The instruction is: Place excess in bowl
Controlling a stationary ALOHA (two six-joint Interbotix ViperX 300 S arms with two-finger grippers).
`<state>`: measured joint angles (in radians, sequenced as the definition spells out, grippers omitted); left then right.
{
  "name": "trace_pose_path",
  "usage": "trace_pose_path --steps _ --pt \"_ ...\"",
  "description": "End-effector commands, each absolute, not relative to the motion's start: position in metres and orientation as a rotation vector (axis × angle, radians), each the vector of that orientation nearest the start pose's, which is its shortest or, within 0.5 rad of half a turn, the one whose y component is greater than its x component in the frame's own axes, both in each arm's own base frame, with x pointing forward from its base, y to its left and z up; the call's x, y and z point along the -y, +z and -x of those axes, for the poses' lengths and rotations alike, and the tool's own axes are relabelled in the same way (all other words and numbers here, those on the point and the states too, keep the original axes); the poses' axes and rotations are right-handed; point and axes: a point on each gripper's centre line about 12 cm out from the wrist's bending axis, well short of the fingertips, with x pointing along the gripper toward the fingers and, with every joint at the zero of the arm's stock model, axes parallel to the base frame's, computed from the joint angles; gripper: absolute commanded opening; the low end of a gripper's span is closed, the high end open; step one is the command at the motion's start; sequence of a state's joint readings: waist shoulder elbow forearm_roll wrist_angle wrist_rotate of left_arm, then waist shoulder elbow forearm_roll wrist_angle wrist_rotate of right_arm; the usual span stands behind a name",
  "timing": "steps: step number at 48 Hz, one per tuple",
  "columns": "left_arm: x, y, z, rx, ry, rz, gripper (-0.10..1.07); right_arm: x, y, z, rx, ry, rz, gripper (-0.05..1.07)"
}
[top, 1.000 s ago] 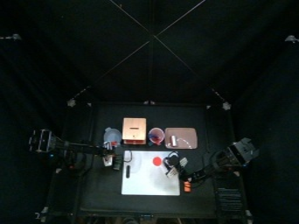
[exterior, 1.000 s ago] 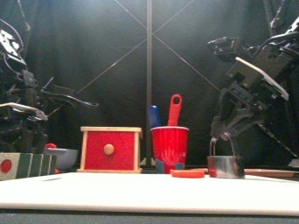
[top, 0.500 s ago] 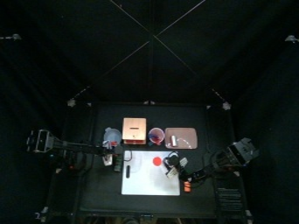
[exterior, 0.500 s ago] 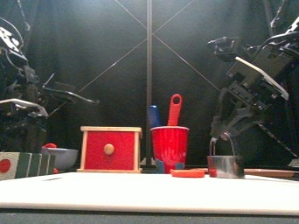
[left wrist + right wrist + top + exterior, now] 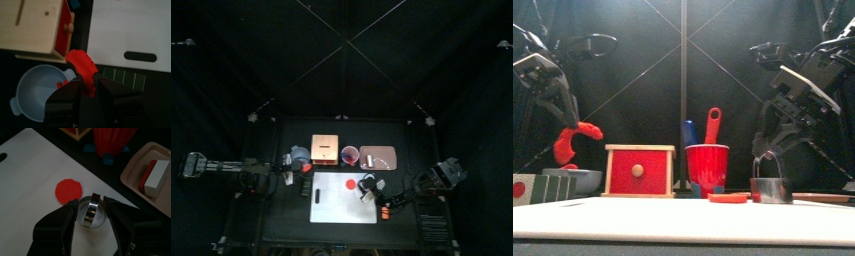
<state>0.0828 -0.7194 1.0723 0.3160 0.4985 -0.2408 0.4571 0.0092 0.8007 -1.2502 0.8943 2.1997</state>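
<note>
Table: small, black, penned by black curtains; a white board (image 5: pixel 345 197) lies toward its front.

Bowl (image 5: pixel 37 90): pale, whitish-blue, at the table's left, beside the tan box (image 5: pixel 640 170). In the front view only part of it shows behind a green-striped block.

Left gripper (image 5: pixel 89 84): raised over the bowl's rim, jaws clamped on a floppy red piece (image 5: pixel 81 62) that hangs from them, not in the bowl.

Right gripper (image 5: pixel 90 208): low at the board's right, open around a round metal cutter (image 5: pixel 90 212) standing on the board.

Red disc (image 5: pixel 68 191): flat on the board, just beside the cutter.

Red cup (image 5: pixel 707 167): behind the board, holding a red and a blue handle.

Pinkish tray (image 5: pixel 149 168): right of the cup, cut off in the right wrist view; a red-and-white block in it, kind unclear.

Top view: things too small to tell apart well.
</note>
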Motion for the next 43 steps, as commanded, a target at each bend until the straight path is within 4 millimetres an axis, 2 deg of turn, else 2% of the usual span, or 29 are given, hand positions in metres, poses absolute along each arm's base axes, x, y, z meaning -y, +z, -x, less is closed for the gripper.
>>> trace_pose_path --steps 1,11,20,33,43 --pt "-0.040 0.213 -0.204 -0.789 0.224 -0.091 0.66 -0.054 0.145 -0.312 -0.593 -0.761 -0.328 0.81" --pt "-0.071 0.198 -0.193 -0.821 0.342 -0.135 0.67 -0.054 0.145 -0.312 -0.593 -0.762 -0.328 0.81" --pt "-0.076 0.188 -0.197 -0.767 0.337 -0.127 0.71 -0.054 0.145 -0.312 -0.594 -0.763 -0.327 0.81" --pt "-0.083 0.168 -0.192 -0.853 0.353 -0.134 0.92 -0.054 0.144 -0.312 -0.597 -0.764 -0.328 0.81" --pt "-0.093 0.167 -0.187 -0.878 0.389 -0.165 0.94 -0.054 0.143 -0.311 -0.601 -0.760 -0.331 0.81"
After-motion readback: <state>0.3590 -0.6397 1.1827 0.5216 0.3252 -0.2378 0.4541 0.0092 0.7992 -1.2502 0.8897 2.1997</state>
